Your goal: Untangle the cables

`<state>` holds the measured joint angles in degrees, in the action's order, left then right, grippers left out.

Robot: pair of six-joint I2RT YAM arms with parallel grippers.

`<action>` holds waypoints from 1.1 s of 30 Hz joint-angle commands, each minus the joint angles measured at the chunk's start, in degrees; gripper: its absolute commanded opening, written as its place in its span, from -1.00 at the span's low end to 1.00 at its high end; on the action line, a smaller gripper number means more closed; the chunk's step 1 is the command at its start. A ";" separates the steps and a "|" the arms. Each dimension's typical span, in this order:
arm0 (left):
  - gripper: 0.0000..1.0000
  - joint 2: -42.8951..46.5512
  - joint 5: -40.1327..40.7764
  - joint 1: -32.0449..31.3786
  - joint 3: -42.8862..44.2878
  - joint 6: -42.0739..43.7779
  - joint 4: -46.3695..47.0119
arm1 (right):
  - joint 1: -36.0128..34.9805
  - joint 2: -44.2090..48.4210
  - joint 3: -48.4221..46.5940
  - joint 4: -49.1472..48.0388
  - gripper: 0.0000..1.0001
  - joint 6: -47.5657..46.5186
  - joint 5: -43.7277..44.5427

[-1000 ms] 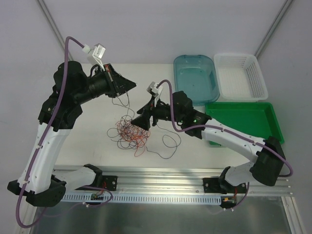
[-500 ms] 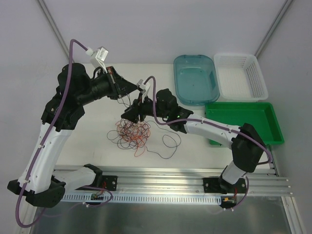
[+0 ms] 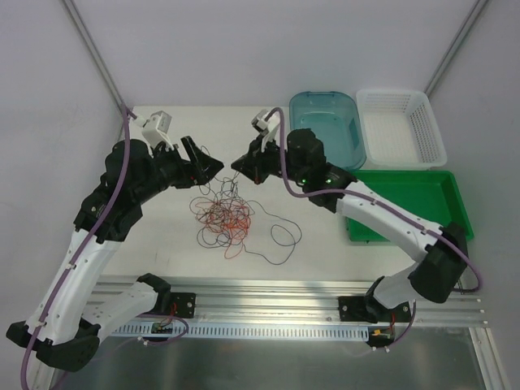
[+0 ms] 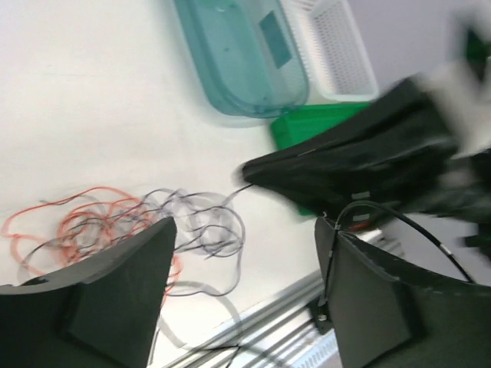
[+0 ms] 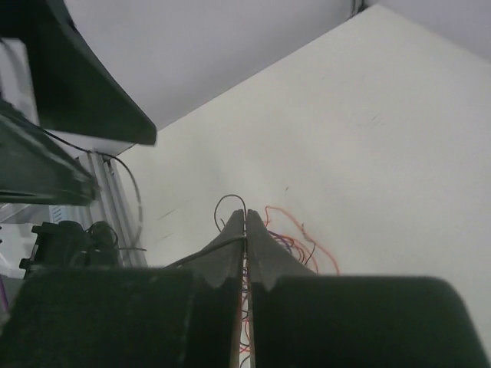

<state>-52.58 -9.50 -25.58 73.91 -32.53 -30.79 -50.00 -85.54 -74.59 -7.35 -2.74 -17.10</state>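
My right claw (image 5: 245, 218) is pinched tight. A thin black strand (image 5: 230, 202) loops out at its tip, so I think I am holding that 1 strand. I hold it up high so it can pull free of the bunch.

My left claw (image 4: 244, 230) is wide open and holds nothing. It hangs just beside the right claw, a little left of the middle of the top view. I think it waits there to grab another bit. A thin black wire (image 4: 399, 218) curls by 1 of its fingers (image 4: 383, 307). I cannot tell if it is hooked on.

The cables (image 3: 223, 215) lie in a messy bunch on the white table (image 3: 162, 223), just below both claws in the top view. Orange-red and dark ones are still mixed up. A few strands go up from the bunch toward the claws. 1 dark loop lies out to the lower right.

The knots in the bunch are what stand in my way. My 2 claws are also very near each other, so they could bump.

A teal bin (image 3: 325, 134), a white basket (image 3: 402, 130) and a green tray (image 3: 406, 199) sit at the right, well apart from the cables.
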 commanded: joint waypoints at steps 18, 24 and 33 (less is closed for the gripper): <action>0.83 10.22 -17.38 -0.69 -30.22 -5.26 24.27 | 1.04 12.50 -5.31 12.37 -0.99 -3.41 7.62; 0.78 5.12 -17.40 -2.01 -31.28 -4.91 28.84 | 1.04 12.41 -3.64 10.96 -0.99 -1.57 6.21; 0.47 -0.50 -10.02 -9.39 -32.60 -5.00 37.82 | 1.04 11.09 -2.84 8.32 -0.98 1.34 4.97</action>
<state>-51.00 -22.13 -33.26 41.39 -37.32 1.15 -49.19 -74.52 -76.90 5.58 -3.36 -10.79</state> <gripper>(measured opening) 0.748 0.018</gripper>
